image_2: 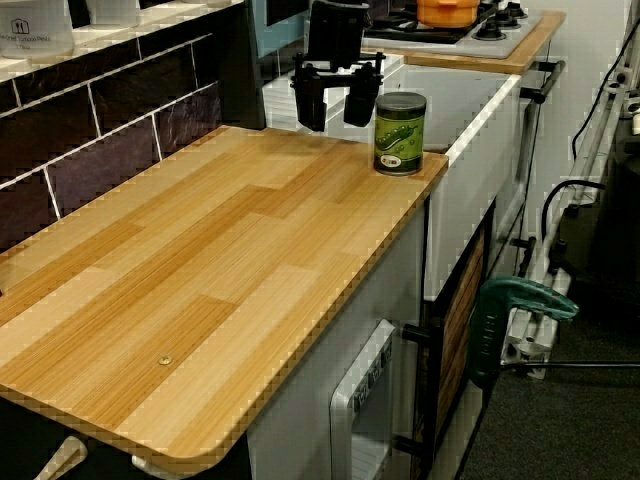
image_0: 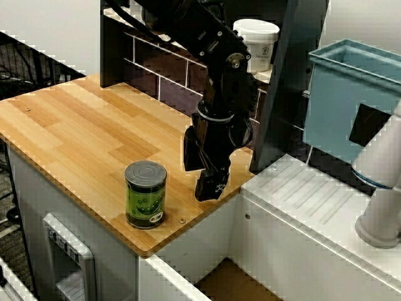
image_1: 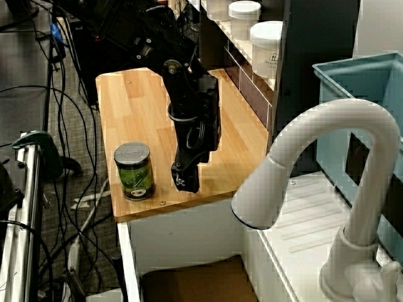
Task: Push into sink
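Can: we found the green can (image_0: 145,194) upright on the wooden surface (image_0: 81,132), near the corner by the sink (image_0: 229,282), not in it.
Tool: the tool (image_2: 334,100) hung just beside the can, apart from it, its two fingers spread and holding nothing.
Sink: the basin sat below the surface edge, with white walls and a brownish floor.
Progress: we judged the push not yet made; the can stood wholly on the surface, so the whole shove over the edge remained.
Hidden: the sink was cut off at the bottom of two views and largely blocked in the third; the faucet (image_1: 315,163) hid part of the drainboard (image_0: 313,200).
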